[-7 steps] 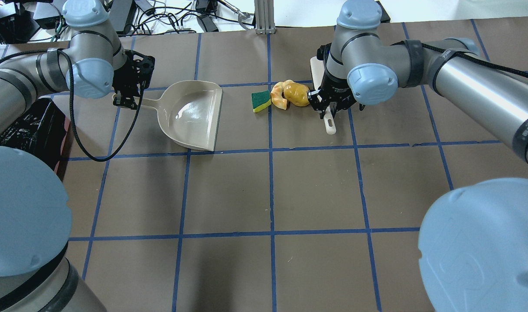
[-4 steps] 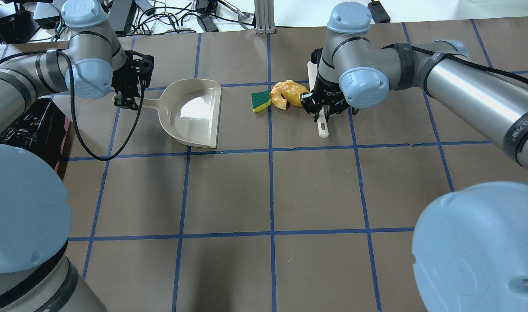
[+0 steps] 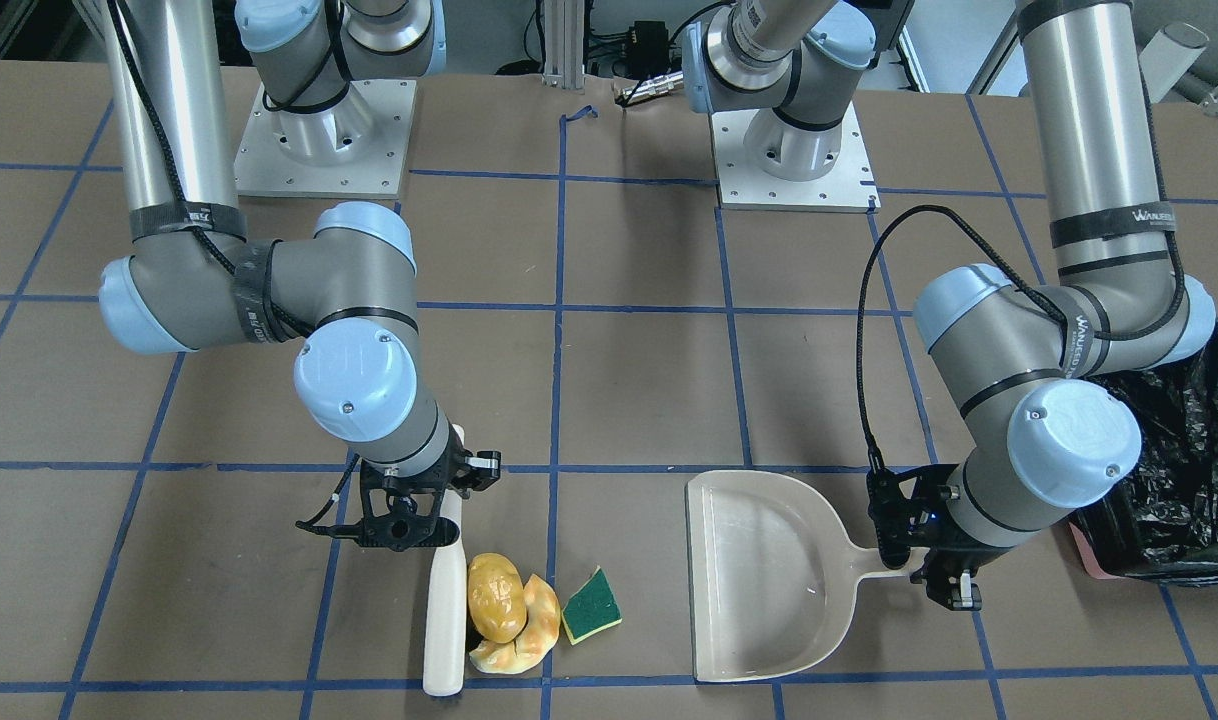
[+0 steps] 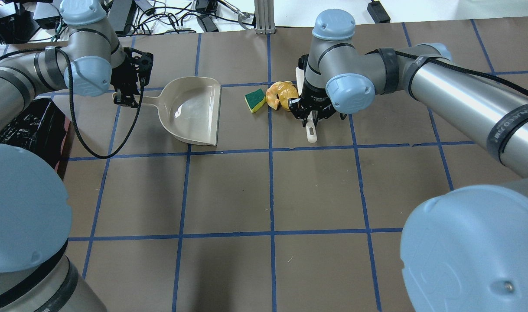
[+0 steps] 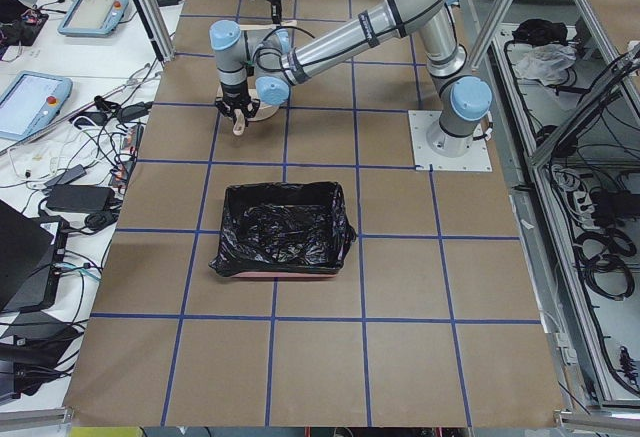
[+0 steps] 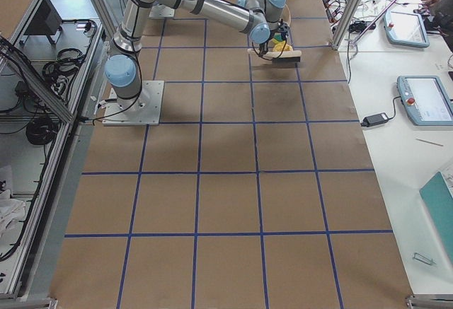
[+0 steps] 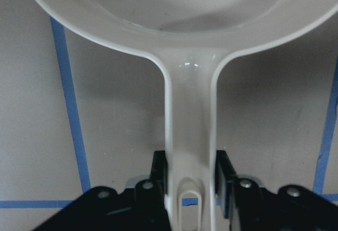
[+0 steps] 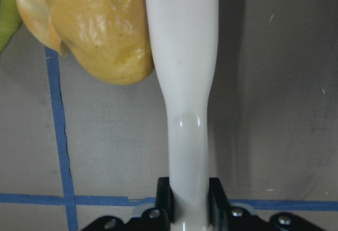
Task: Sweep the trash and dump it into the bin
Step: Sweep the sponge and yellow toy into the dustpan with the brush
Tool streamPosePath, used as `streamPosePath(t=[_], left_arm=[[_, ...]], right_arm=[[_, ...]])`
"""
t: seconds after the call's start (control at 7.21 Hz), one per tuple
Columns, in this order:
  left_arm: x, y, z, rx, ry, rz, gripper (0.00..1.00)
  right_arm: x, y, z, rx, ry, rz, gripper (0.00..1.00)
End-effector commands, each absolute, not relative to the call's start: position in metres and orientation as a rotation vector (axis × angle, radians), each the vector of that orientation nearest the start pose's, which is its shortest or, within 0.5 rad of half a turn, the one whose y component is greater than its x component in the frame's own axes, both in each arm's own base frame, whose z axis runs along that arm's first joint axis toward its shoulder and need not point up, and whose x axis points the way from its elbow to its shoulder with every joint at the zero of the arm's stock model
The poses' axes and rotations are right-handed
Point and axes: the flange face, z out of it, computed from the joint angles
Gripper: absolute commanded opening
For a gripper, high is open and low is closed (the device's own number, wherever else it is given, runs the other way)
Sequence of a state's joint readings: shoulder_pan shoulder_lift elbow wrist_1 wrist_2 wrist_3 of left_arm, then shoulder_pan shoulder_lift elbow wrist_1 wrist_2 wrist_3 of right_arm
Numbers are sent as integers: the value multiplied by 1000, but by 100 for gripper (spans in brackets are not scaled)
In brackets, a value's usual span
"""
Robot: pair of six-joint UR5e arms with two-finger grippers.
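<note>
**Brush against trash, dustpan held beside it**

The potato (image 3: 496, 597) is touched by the white brush (image 3: 445, 615). The peel (image 3: 535, 612) is pressed to the potato, and the sponge (image 3: 591, 603) lies just beside it, apart from the dustpan (image 3: 769, 585). The brush handle is clamped by the right gripper (image 3: 439, 515) and the dustpan handle by the left gripper (image 3: 924, 570). The black-lined bin (image 3: 1184, 480) sits beyond the left arm.

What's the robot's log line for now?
left gripper: shut on dustpan | right gripper: shut on brush | brush: touching potato | peel, sponge: outside dustpan
</note>
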State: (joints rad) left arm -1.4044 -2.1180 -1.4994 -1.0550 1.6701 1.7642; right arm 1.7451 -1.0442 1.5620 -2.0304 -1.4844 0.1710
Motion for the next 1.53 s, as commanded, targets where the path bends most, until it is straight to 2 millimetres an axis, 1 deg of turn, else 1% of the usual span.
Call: streamPosePath(t=[0.0,0.14,0.28,0.42,0.56,0.83,1.39], left_arm=[[-11,-685,251,-2311,-2255,-94,0],[-13,-684,251,-2314,-2252,-99,0],[-14,-684,250,-2314,-2251,-100,0],[-14,-684,251,-2316,-2250,-99,0],[-14,-685,250,-2314,-2252,-99,0],[-14,-685,246,-2311,-2248,-104,0],[-13,-685,246,-2313,-2247,-106,0]], right_arm=[[272,-608,232,-53,3058,102,1],[279,-607,227,-50,3013,124,1],[293,-604,229,-64,3006,117,1],[315,-600,235,-58,3006,104,1],[332,-593,230,-69,3006,117,1],[344,-588,232,-52,2975,129,1],[387,-564,232,37,2938,155,1]])
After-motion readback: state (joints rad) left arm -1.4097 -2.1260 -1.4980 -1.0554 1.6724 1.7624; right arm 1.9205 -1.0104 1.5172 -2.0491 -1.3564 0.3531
